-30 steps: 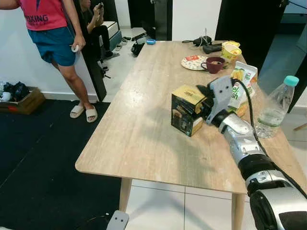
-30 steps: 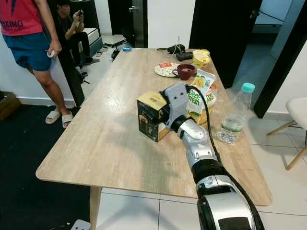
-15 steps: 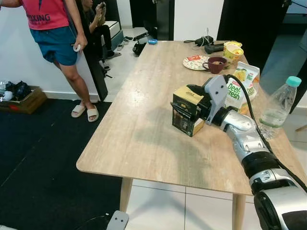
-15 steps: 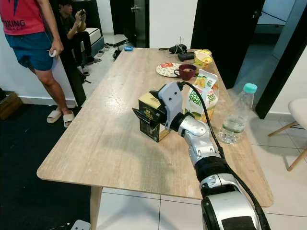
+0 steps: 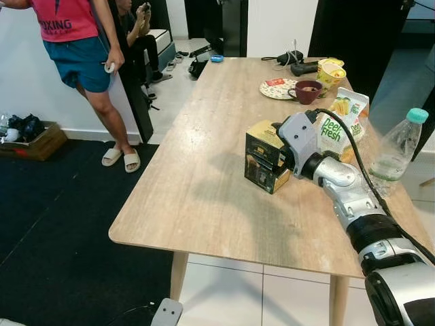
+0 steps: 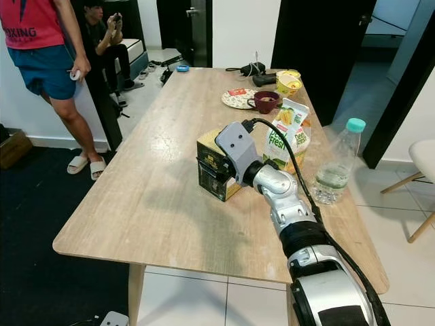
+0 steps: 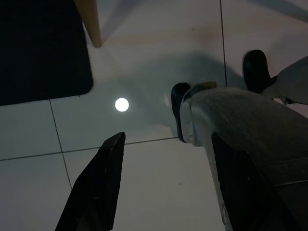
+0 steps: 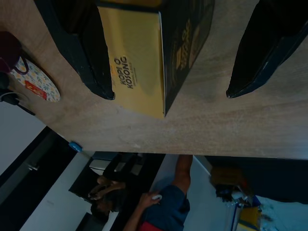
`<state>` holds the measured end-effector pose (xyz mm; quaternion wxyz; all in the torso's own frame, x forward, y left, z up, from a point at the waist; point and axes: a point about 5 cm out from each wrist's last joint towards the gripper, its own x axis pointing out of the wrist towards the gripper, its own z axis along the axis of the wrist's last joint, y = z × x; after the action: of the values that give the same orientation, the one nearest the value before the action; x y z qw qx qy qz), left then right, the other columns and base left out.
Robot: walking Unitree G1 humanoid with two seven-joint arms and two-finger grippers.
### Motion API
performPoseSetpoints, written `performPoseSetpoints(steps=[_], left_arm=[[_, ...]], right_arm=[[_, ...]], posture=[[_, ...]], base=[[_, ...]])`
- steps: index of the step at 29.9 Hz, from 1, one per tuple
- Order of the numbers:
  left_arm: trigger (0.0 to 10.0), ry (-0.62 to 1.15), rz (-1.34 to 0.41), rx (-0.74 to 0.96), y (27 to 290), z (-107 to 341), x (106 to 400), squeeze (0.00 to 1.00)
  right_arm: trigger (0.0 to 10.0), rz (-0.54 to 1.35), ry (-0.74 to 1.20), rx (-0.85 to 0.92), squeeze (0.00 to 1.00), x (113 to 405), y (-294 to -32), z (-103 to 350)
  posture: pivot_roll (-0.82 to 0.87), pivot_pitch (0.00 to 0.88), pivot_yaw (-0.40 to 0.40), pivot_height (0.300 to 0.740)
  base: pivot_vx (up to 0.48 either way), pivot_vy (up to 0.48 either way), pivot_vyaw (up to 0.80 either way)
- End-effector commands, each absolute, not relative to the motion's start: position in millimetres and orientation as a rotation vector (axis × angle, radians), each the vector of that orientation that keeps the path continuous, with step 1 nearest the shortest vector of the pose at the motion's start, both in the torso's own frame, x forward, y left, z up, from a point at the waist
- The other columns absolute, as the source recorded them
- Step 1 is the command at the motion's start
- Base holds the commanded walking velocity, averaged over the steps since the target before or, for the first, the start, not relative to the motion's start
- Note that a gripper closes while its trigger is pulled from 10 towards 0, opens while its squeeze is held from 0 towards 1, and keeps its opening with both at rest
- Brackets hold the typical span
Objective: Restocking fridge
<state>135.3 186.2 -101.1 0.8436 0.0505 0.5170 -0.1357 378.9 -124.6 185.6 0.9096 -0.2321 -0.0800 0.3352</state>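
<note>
A black and gold coffee box (image 5: 264,160) stands upright on the wooden table (image 5: 197,197), right of the middle. My right gripper (image 8: 169,94) is open and straddles the box from the right. In the right wrist view one finger (image 8: 82,53) lies against the box's gold face (image 8: 139,62). The other finger (image 8: 260,57) stands apart from its dark side. My left gripper (image 7: 166,139) hangs open below the table over white floor tiles, beside my own leg and foot.
Behind my right arm stand a green and white snack bag (image 5: 340,125) and a water bottle (image 5: 394,153). A maroon cup (image 5: 304,90), a plate (image 5: 274,88) and a yellow bowl (image 5: 328,71) sit at the far end. A person (image 5: 75,47) stands at the left, another sits behind.
My right wrist has turned and sunk lower beside the box, so its fingers now flank the box's sides instead of reaching over its top. The box has stayed in place.
</note>
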Motion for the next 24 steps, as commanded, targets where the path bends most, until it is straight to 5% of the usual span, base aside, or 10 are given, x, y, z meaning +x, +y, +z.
performPoseSetpoints(steps=[1, 24], left_arm=[[10.0, 1.103, -0.292, 0.117, 187, -102, 132, 0.0], [10.0, 1.102, -0.285, 0.109, 187, -102, 132, 0.0]], right_arm=[[10.0, 0.701, -0.146, -0.537, 0.0, 379, -124, 183], [9.5, 0.773, -0.1, -0.697, 0.0, 371, -118, 171]], posture=[[0.05, 0.0, -0.01, 0.74], [0.05, 0.0, -0.005, 0.74]], base=[[0.0, 0.0, 0.0], [0.0, 0.0, 0.0]])
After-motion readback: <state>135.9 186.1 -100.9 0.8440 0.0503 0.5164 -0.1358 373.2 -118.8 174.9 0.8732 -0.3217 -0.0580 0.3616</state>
